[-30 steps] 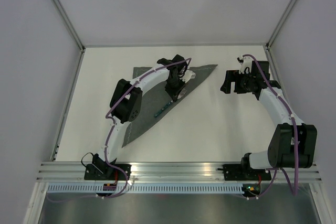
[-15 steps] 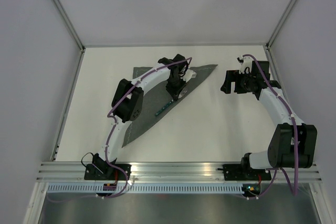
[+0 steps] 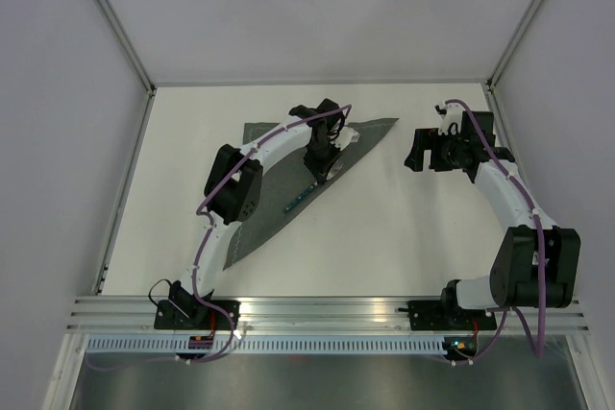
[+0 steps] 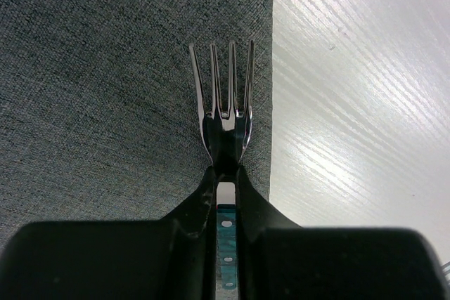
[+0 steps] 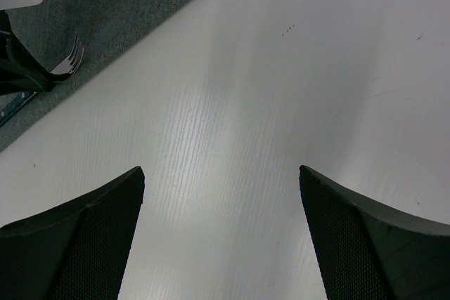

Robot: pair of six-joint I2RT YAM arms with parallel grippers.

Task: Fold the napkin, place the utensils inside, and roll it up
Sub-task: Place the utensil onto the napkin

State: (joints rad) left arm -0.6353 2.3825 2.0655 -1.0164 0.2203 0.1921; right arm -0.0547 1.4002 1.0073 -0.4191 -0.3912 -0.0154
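The dark grey napkin (image 3: pixel 279 172) lies folded into a triangle left of the table's middle. My left gripper (image 3: pixel 325 168) is shut on the neck of a fork (image 4: pixel 225 103) with a teal handle (image 3: pixel 300 197). The fork's tines point along the napkin (image 4: pixel 105 68), just inside its long folded edge. In the left wrist view the left gripper (image 4: pixel 226 173) pinches the fork, and the riveted handle shows between its fingers. My right gripper (image 3: pixel 415 151) hovers open over bare table to the napkin's right. In the right wrist view the right gripper (image 5: pixel 221 173) holds nothing, and the fork's tines (image 5: pixel 70 57) show at far left.
White table top (image 3: pixel 384 228) runs to the right of and in front of the napkin. Grey walls with metal frame posts (image 3: pixel 125 40) close in the back and sides. An aluminium rail (image 3: pixel 327 309) carries both arm bases at the near edge.
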